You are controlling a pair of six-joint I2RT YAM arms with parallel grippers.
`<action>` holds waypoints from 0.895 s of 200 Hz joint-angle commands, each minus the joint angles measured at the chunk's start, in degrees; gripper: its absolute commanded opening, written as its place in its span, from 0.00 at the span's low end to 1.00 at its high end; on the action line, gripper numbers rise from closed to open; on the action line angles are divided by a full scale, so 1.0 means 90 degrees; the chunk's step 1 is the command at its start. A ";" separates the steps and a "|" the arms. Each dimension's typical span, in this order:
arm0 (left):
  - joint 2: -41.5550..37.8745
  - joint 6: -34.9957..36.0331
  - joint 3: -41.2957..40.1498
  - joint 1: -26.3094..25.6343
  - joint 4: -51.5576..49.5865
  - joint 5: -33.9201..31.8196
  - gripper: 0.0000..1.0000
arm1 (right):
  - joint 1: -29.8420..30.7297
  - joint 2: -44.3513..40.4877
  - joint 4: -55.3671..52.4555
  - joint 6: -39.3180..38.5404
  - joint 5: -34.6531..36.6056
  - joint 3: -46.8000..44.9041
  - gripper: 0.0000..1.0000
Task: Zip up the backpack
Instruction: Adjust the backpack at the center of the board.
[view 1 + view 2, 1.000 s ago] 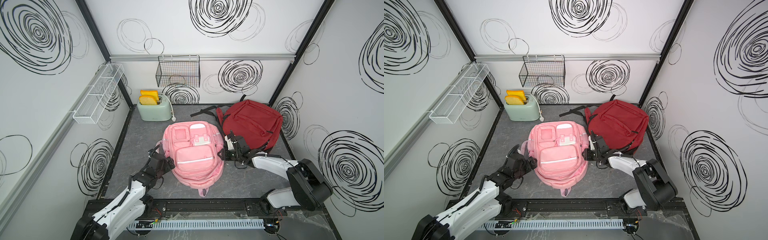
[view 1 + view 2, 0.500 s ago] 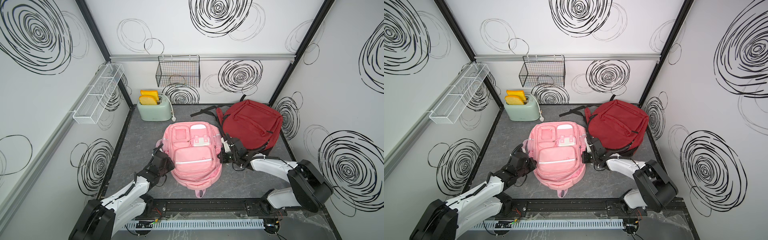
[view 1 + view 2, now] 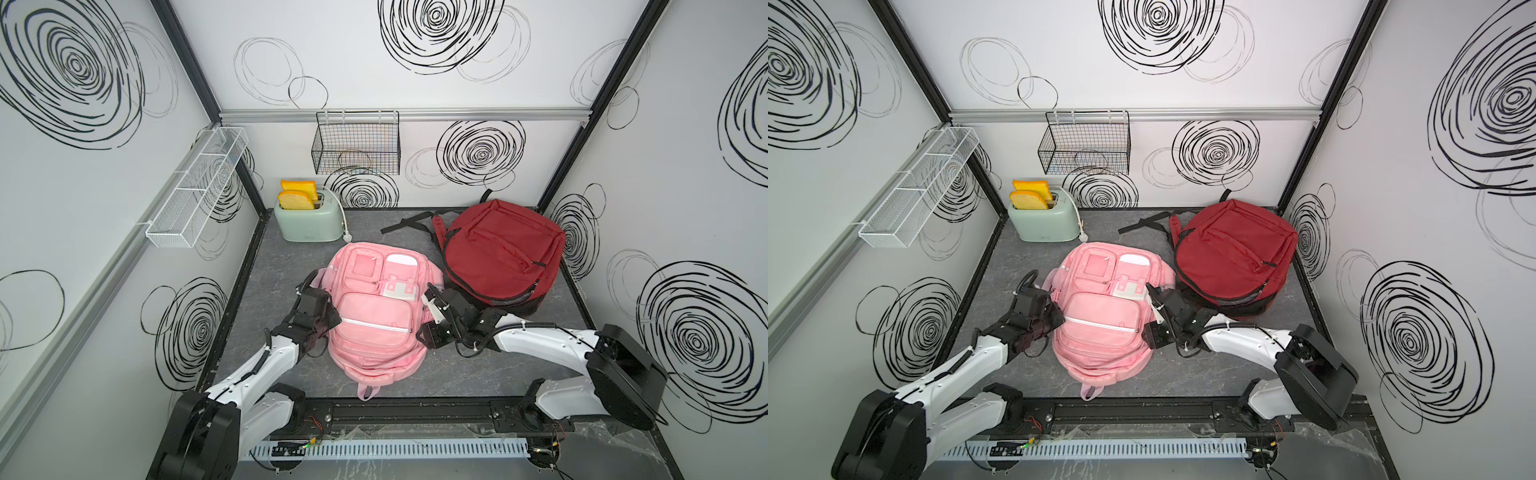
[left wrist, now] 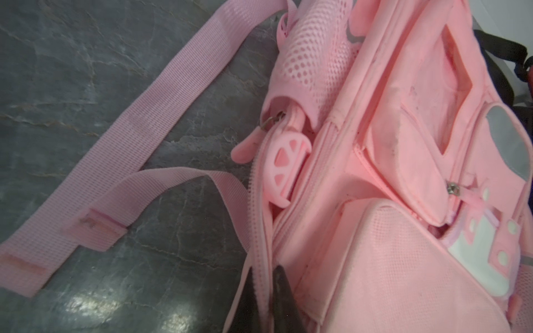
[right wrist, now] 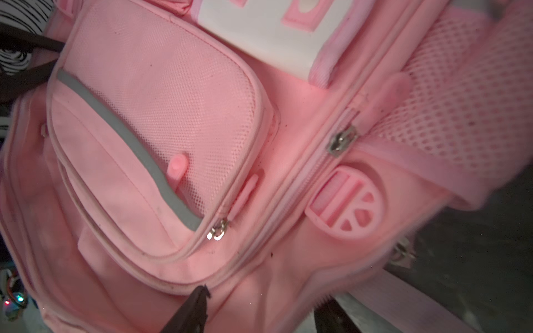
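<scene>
Pink backpack (image 3: 374, 316) at centre of table (image 3: 282, 291). Left fingers (image 3: 326, 322), open a second ago, now pinched shut on its 9 o'clock zipper edge. Right fingers (image 3: 426, 332) spread apart at its 3 o'clock side, gripping nothing.

Pink backpack (image 3: 376, 332) flat between left claw (image 3: 332, 322) and right claw (image 3: 423, 332)

Blurred rim of pink backpack (image 5: 202, 138), left tool (image 4: 264, 279) cropped by view's edge

white arm links (image 3: 540, 345), black joint housings (image 3: 623, 374), black corrugated cables (image 3: 536, 325), black wrists (image 3: 311, 305)
</scene>
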 commanded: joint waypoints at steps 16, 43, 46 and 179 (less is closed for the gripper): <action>0.0024 0.0088 0.0255 0.0299 0.0626 -0.0136 0.00 | -0.1162 -0.0788 -0.0157 0.0203 0.0085 -0.0033 0.72; 0.0132 0.0121 0.0241 0.0313 0.0703 0.0005 0.00 | -0.1622 -0.0551 0.0514 0.0328 -0.0135 -0.0129 0.72; 0.0142 0.0119 0.0229 0.0313 0.0719 0.0016 0.00 | -0.1653 -0.0501 0.0621 0.0351 -0.0176 -0.0132 0.72; -0.0313 0.0138 -0.0372 0.0329 0.0708 0.0428 0.00 | -0.1773 0.2499 0.2729 0.0877 -0.0295 0.1105 0.71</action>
